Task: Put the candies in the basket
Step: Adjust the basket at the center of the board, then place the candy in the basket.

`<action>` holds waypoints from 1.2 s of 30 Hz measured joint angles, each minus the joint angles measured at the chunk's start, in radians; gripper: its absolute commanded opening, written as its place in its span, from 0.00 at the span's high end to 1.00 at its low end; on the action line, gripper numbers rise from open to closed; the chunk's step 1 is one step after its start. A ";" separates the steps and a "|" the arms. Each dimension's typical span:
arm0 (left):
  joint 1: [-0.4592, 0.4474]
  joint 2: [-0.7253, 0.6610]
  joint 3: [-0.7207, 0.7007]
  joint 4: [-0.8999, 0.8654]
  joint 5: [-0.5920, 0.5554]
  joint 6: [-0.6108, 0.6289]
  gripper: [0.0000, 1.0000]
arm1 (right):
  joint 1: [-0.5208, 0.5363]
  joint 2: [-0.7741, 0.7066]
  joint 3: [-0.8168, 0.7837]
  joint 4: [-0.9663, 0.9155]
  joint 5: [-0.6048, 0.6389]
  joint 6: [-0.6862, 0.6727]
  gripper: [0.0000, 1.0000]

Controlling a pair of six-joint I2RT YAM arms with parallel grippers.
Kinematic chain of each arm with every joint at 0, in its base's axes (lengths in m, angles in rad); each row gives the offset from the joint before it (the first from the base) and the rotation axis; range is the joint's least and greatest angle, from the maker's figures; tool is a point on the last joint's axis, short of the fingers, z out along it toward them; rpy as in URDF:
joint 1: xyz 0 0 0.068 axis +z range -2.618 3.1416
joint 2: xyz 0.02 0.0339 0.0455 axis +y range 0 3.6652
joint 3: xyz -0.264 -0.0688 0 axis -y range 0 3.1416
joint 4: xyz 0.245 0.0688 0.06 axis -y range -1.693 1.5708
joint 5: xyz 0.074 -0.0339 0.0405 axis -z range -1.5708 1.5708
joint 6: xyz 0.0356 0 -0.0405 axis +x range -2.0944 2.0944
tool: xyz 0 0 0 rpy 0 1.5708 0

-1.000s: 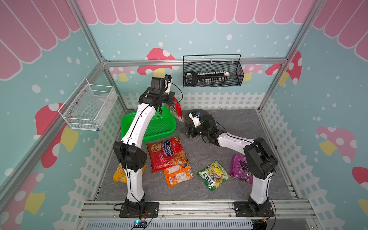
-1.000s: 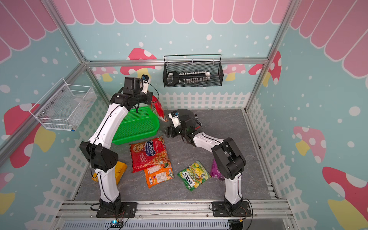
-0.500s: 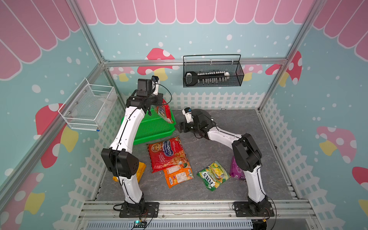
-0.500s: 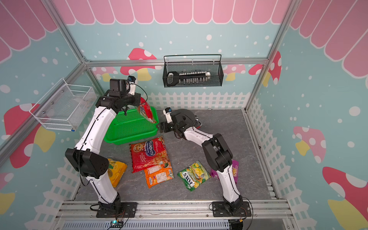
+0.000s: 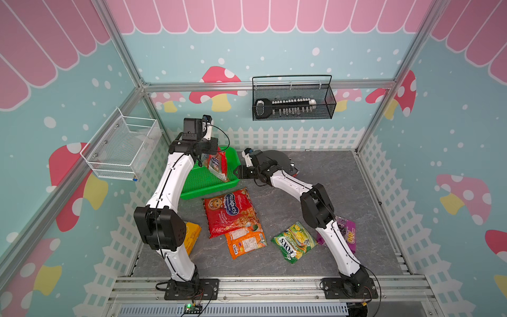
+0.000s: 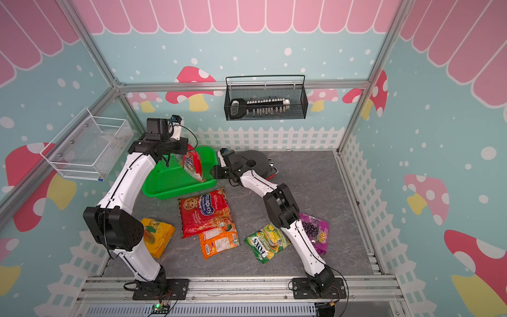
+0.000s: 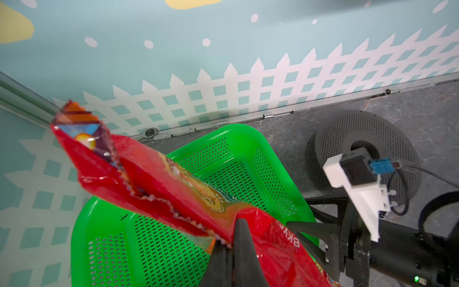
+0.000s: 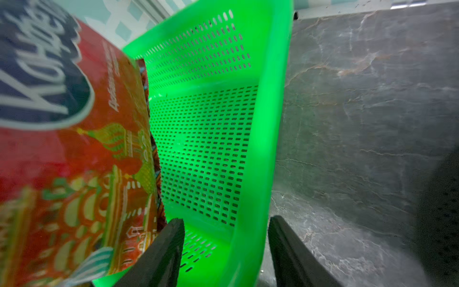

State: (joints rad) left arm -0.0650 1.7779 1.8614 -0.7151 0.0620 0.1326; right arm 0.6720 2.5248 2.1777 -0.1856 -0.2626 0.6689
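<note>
Six bags of candy belong in the basket (image 5: pixel 201 182), which sits left of centre in both top views, and none lies loose inside it yet. One of them, the held red bag (image 5: pixel 218 166), hangs upright over the basket's right half. Whether its lower edge touches the mesh I cannot tell. Its twin, the second red bag (image 5: pixel 229 212), lies flat just below the basket. The smaller ones lie across the lower part of the frame. The orange bag (image 5: pixel 245 241) touches the second red bag's lower edge, and the FOX'S bag (image 5: pixel 295 243) is to its right. The purple bag (image 5: pixel 347 236) is partly behind the right arm (image 5: pixel 315 208), and the yellow-orange bag (image 5: pixel 192 237) is at lower left behind the left arm (image 5: pixel 159 227).

The step in hand looks like the first drop. The left gripper (image 7: pixel 232 248) is clenched on the held red bag's crimped edge. The right gripper (image 8: pixel 224 221) has its jaws parted astride the basket's right wall and is not visibly pressing it. Next, I judge, the right jaws should clamp that wall to steady the basket. Then the left should let go so the bag falls inside.

Only the left wrist view shows the pinch on the seam, at bottom centre of the frame. Only the right wrist view shows the gap between finger and wall. The top views alone show the five bags on the floor.
</note>
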 measured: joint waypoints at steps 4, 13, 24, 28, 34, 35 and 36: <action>0.000 -0.010 -0.004 0.010 0.002 0.013 1.00 | 0.015 0.006 0.023 -0.050 0.035 0.049 0.69; -0.001 -0.029 -0.010 0.024 0.043 0.021 1.00 | 0.017 -0.084 -0.098 -0.079 0.165 0.134 0.83; -0.010 -0.032 -0.061 0.055 0.133 -0.010 1.00 | 0.016 -0.302 -0.370 -0.115 0.304 0.388 0.78; -0.058 -0.028 -0.075 0.084 0.162 -0.012 1.00 | 0.015 -0.310 -0.380 -0.131 0.326 0.435 0.63; -0.134 -0.008 -0.074 0.102 0.216 -0.016 1.00 | 0.006 -0.312 -0.396 -0.138 0.344 0.439 0.50; -0.136 -0.005 -0.074 0.102 0.237 -0.019 1.00 | 0.004 -0.316 -0.402 -0.139 0.352 0.432 0.48; -0.137 0.000 -0.071 0.104 0.261 -0.024 1.00 | 0.002 -0.325 -0.411 -0.142 0.361 0.421 0.46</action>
State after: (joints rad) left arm -0.2024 1.7775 1.7901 -0.6109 0.3229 0.1081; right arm 0.6743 2.1994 1.7664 -0.3279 0.0982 1.0901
